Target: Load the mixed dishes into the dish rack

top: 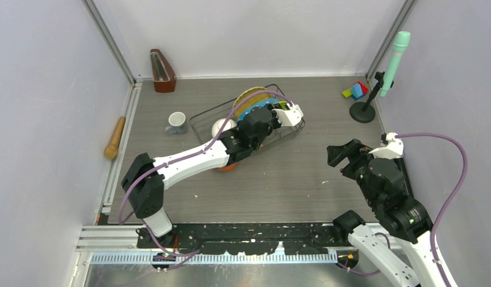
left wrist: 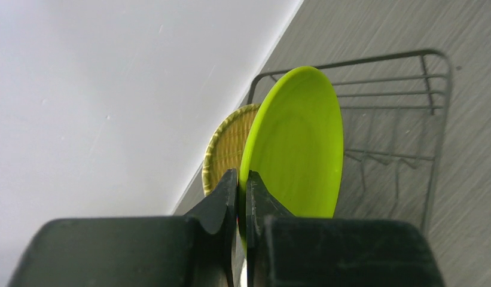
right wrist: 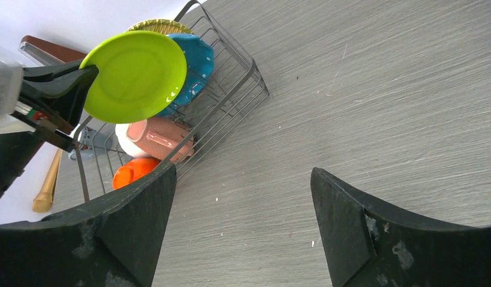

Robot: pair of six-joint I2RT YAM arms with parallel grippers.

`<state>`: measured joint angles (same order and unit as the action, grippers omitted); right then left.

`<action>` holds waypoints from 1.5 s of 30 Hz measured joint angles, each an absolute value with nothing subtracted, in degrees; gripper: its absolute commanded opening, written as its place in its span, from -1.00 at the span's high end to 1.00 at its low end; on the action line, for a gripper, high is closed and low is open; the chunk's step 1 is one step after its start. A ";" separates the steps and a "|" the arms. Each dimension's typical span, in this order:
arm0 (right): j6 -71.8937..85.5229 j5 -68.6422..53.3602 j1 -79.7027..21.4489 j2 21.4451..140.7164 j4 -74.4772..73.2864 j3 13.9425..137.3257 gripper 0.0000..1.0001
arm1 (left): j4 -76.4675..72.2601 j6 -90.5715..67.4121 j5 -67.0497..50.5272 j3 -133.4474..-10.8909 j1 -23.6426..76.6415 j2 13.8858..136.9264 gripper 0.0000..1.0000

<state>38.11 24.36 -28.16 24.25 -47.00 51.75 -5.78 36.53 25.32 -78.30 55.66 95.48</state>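
You'll find the small grey-blue mug [top: 177, 122] on the tabletop [right wrist: 350, 89], left of your dish rack [right wrist: 231, 101]. The rack holds the white bowl [top: 221, 126], salmon-pink mug [right wrist: 159, 137], yellow woven plate [left wrist: 228, 146] and teal-blue plate [right wrist: 198, 60]. Your left hand [left wrist: 241, 176] clamps the lime green plate [left wrist: 296, 143] upright over it; your right hand [right wrist: 243, 173] gapes empty.

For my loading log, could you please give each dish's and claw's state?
lime green plate: on edge, gripped by left claw, over dish rack
teal-blue plate: standing in rack
yellow woven plate: standing in rack
salmon-pink mug: on its side in rack
grey-blue mug: upright on table
right claw: open, empty
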 measured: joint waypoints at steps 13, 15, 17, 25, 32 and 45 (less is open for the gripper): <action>39.24 24.29 -28.16 23.97 -47.27 51.53 -0.76 | -22.11 44.64 33.76 -71.92 57.36 101.82 1.00; 39.44 24.23 -28.16 23.94 -47.27 51.51 -0.76 | -24.95 46.02 34.61 -71.07 57.45 103.22 1.00; 39.59 24.12 -28.16 23.70 -47.29 51.44 -0.75 | -28.32 47.64 35.53 -70.26 58.15 104.68 1.00; 39.86 23.99 -28.16 22.87 -47.48 51.18 -0.75 | -33.95 51.46 36.29 -68.18 58.94 108.66 1.00; 40.36 23.86 -28.16 22.87 -47.66 51.13 -0.75 | -33.08 49.84 37.28 -67.70 58.94 108.64 0.31; 41.06 22.52 -28.16 22.87 -47.66 51.07 -0.76 | -15.27 38.24 43.57 -69.60 57.74 99.09 -0.57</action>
<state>41.06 22.52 -28.16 22.87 -47.66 51.07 -15.27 38.24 43.57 -69.60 57.74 99.09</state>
